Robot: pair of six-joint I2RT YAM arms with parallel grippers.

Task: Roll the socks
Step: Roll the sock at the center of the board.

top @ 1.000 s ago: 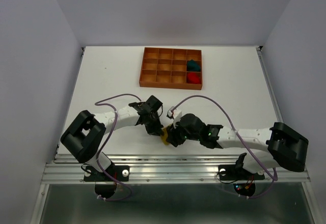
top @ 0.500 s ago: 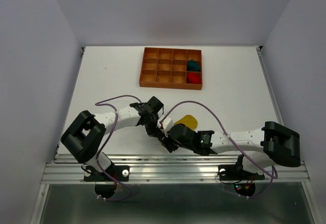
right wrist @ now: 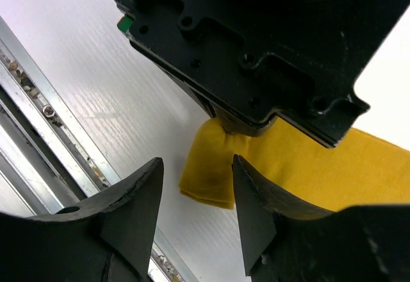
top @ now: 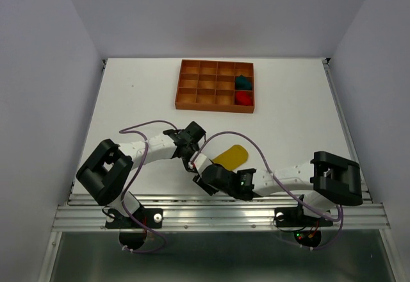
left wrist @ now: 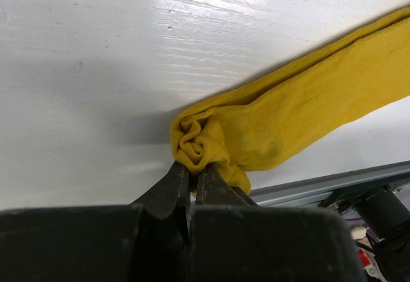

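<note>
Yellow sock [top: 232, 156] now flatter — tip hidden

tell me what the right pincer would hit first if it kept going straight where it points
Most likely the bunched end of the yellow sock, framed between the fingers of the open right pincer. The left pincer, shut on that end, sits just above it; depth between them is unclear.

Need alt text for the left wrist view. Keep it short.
The left gripper, black jaws shut, pinches the bunched, partly rolled end of a yellow fabric sock; the rest lies flat, stretching up and right across the white table. A grey metal rail shows at lower right.
</note>
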